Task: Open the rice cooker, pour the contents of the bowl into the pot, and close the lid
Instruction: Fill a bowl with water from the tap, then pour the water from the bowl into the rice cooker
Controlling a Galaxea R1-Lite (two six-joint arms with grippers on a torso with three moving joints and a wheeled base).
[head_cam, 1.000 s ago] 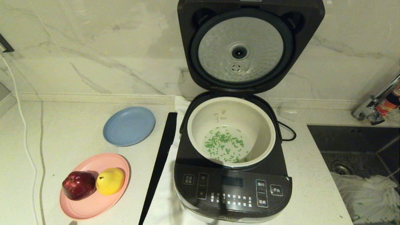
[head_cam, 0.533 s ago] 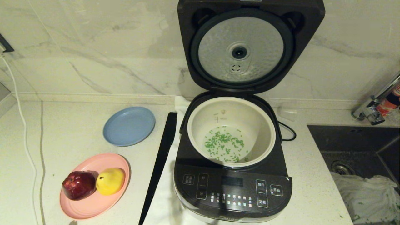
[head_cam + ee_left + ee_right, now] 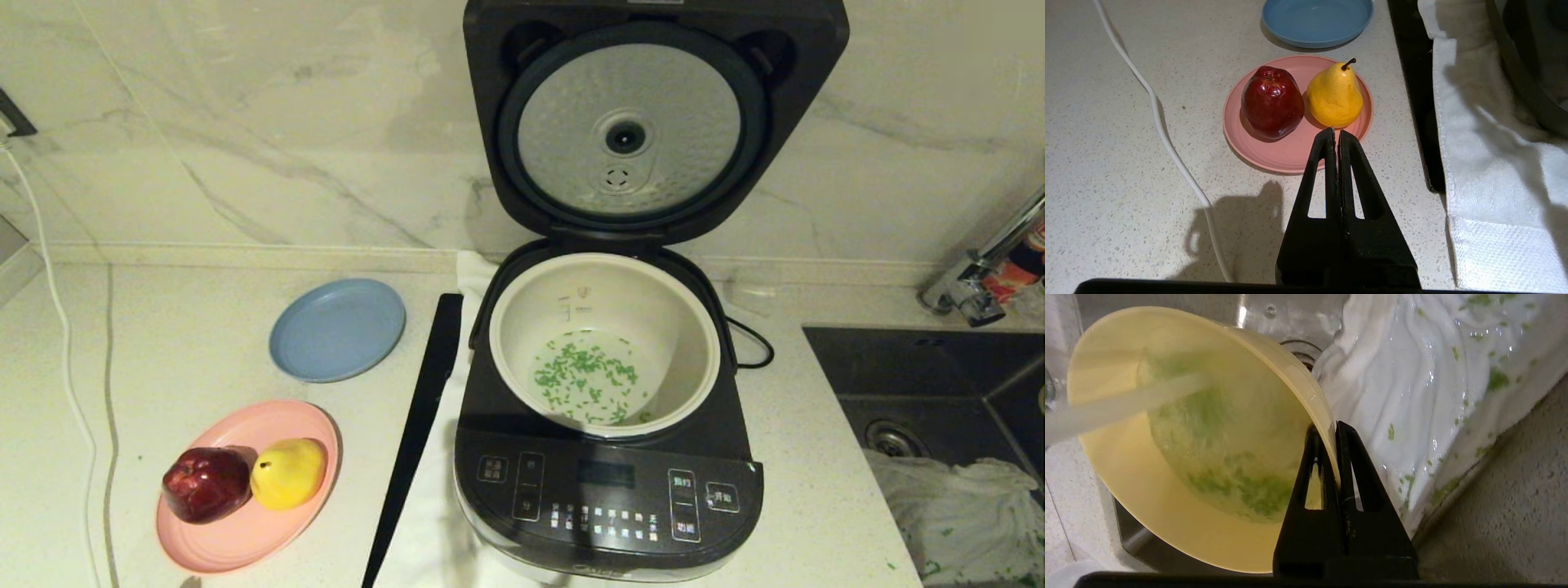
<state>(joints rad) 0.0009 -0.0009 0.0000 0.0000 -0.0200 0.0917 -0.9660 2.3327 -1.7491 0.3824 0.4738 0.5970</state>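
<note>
Evidently the pouring step is not done yet, though green bits [image 3: 584, 380] lie in the pot [image 3: 686, 327] of the rice cooker [image 3: 608, 498], whose lid [image 3: 653, 122] stands upright and open. The right gripper [image 3: 1331, 430] pinches the rim of the tilted bowl [image 3: 1167, 522] over the sink [image 3: 1274, 312] and white cloth [image 3: 1412, 400]. The left gripper [image 3: 1336, 136], pressed together, hangs near the pink plate [image 3: 1290, 157]. Next: pour the bowl's contents into the pot, then swing the lid down.

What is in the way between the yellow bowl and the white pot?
Nothing visible. The lid stands up open and the pot is uncovered. The right gripper pinches the bowl by its rim over the sink, beside the cooker.
</note>
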